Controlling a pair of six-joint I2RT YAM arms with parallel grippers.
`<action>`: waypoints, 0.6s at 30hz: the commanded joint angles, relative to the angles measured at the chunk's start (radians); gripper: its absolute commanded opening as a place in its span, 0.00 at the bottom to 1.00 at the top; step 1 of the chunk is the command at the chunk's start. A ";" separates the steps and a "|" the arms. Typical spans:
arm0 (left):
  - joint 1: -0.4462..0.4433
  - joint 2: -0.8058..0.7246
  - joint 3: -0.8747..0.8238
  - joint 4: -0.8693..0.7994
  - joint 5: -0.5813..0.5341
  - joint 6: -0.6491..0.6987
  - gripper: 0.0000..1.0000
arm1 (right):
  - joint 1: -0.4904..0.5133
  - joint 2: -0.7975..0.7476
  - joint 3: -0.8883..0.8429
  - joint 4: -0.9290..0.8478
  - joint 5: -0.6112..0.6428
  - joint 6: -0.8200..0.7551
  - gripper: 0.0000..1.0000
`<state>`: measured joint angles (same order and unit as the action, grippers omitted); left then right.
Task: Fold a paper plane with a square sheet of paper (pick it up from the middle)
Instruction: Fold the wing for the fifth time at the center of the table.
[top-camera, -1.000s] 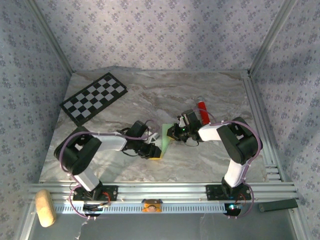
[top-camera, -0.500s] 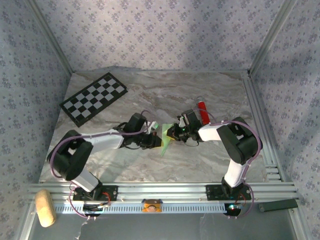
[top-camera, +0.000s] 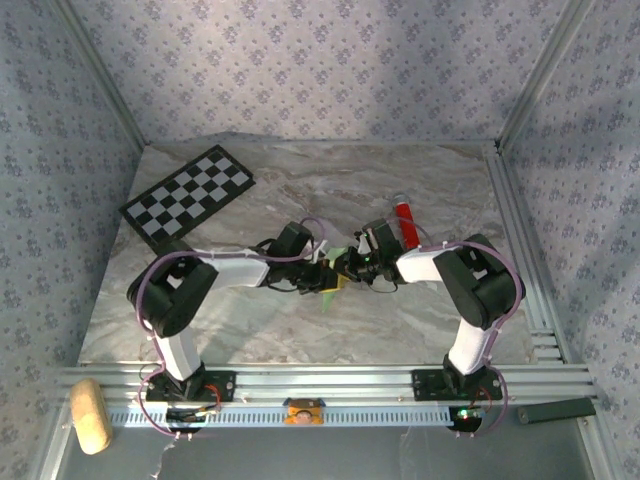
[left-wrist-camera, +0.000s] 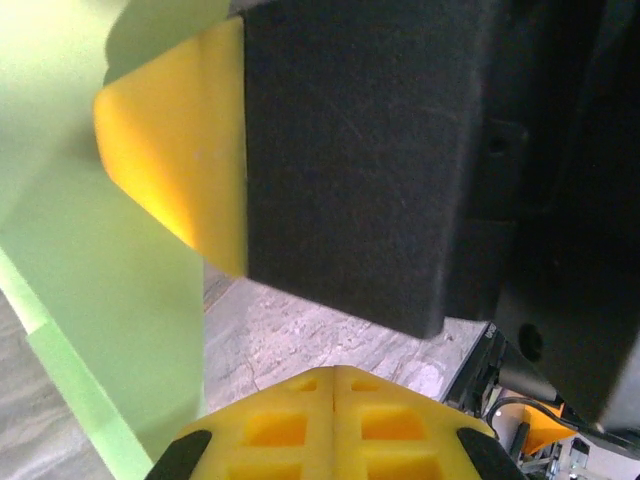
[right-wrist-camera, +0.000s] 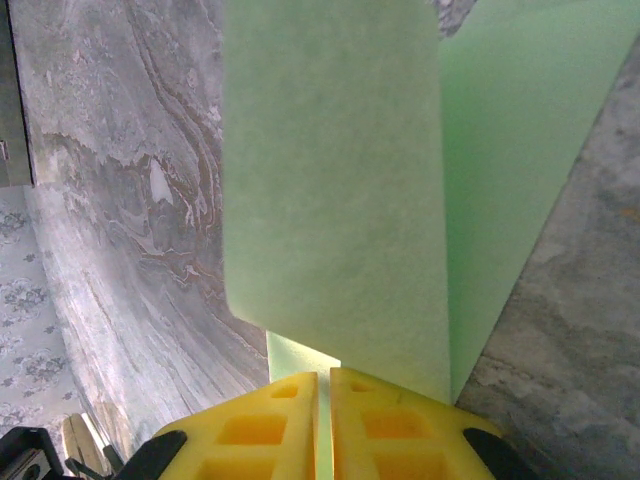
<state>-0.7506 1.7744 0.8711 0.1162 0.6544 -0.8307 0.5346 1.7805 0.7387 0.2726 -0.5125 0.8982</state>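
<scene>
Paper (right-wrist-camera: 330, 180) is held up off the worktop (top-camera: 400, 325), just near-left of the red tube (top-camera: 403, 220), pinched in the tightly closed right claw (right-wrist-camera: 325, 378). The left claw (left-wrist-camera: 333, 372) is closed right beside it, though I can't tell if it has caught any. Crowded like this, one claw tugging or bumping the other could tear or crumple the thin sheet.

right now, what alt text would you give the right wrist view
Two yellow fingertips of the right pincer pinch a sheet of light green paper at the bottom edge. The paper rises away from the lens in two overlapping layers, with a grey marbled table behind it.
</scene>
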 joint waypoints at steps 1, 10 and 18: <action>-0.012 0.024 0.042 -0.042 -0.025 0.028 0.02 | 0.016 0.046 -0.017 -0.083 0.063 0.000 0.13; -0.037 0.076 0.033 -0.106 -0.051 0.075 0.02 | 0.016 0.049 -0.017 -0.084 0.065 0.001 0.13; -0.046 0.055 -0.032 -0.094 -0.047 0.072 0.02 | 0.015 0.051 -0.019 -0.087 0.067 -0.002 0.13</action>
<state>-0.7876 1.8420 0.8768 0.0589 0.6041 -0.7750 0.5346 1.7805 0.7387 0.2722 -0.5125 0.9005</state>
